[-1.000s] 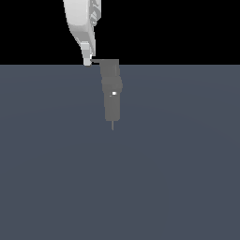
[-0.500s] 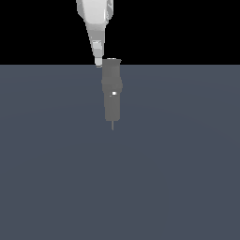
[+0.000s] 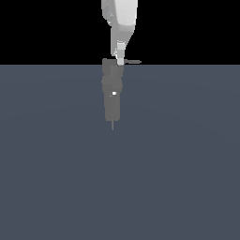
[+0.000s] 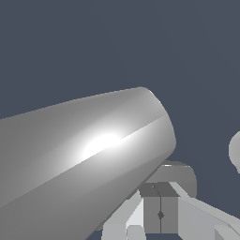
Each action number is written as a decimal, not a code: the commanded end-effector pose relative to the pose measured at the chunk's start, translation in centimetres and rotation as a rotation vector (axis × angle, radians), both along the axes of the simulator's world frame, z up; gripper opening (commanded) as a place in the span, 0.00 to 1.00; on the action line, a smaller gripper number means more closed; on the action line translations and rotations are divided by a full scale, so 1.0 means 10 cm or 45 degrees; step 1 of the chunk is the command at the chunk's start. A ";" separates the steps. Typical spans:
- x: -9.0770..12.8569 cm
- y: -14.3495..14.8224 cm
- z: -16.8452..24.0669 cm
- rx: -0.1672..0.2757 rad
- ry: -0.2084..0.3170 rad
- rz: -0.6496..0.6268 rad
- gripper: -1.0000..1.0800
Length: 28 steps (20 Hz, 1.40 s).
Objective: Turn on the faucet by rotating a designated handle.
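Observation:
The faucet [image 3: 112,101] is a small grey upright fixture in the middle of the exterior view, with a tiny white spot on its body and a thin pin at its near end. Its handle [image 3: 134,61] shows as a thin grey bar poking out from the head block toward the exterior view's right. My gripper [image 3: 120,59] comes down from above and its tip sits against the head block, right where the handle starts. In the wrist view my gripper [image 4: 160,214] has its two dark pads [image 4: 151,211] pressed together, with nothing between them.
The white arm [image 3: 120,21] hangs over the faucet's far end. A plain dark grey floor [image 3: 178,164] spreads all around. A big glossy grey rounded shape [image 4: 79,159] fills much of the wrist view; I cannot tell what it is.
The arm has swung toward the exterior view's right, from beside the faucet's head to over it. The handle now sticks out on the right of the head.

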<state>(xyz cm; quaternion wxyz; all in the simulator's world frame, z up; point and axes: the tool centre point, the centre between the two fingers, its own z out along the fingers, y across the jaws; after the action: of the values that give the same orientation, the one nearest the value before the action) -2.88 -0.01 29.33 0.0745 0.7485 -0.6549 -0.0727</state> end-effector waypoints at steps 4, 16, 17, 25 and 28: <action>0.11 -0.12 -0.02 -0.002 -0.002 -0.004 0.00; 0.38 -0.43 -0.05 -0.004 -0.007 -0.020 0.00; 0.40 -0.46 -0.05 -0.004 -0.007 -0.021 0.00; 0.57 -0.66 -0.07 -0.006 -0.010 -0.031 0.00; 0.63 -0.73 -0.08 -0.006 -0.011 -0.035 0.00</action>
<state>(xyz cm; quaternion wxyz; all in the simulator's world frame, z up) 3.27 -4.63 28.73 0.0695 0.7520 -0.6517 -0.0706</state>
